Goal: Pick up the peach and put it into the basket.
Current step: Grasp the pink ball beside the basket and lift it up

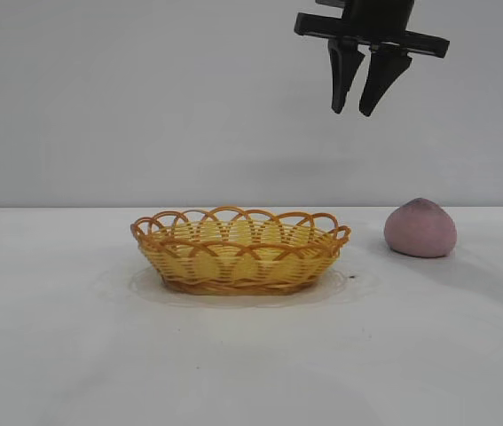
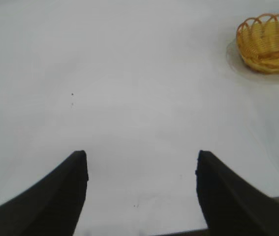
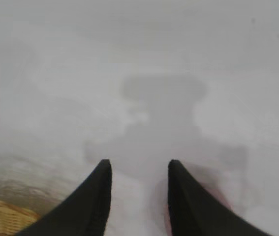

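White tabletop, plain grey wall behind.
Basket sits centre on the tabletop; peach lies to its right, apart. Right tool hangs high between them, fingers parted, empty. Left tool over bare tabletop, wide apart, empty.

Legible text, labels, brands, numbers, signs: none in any view; no surface carries readable markings.
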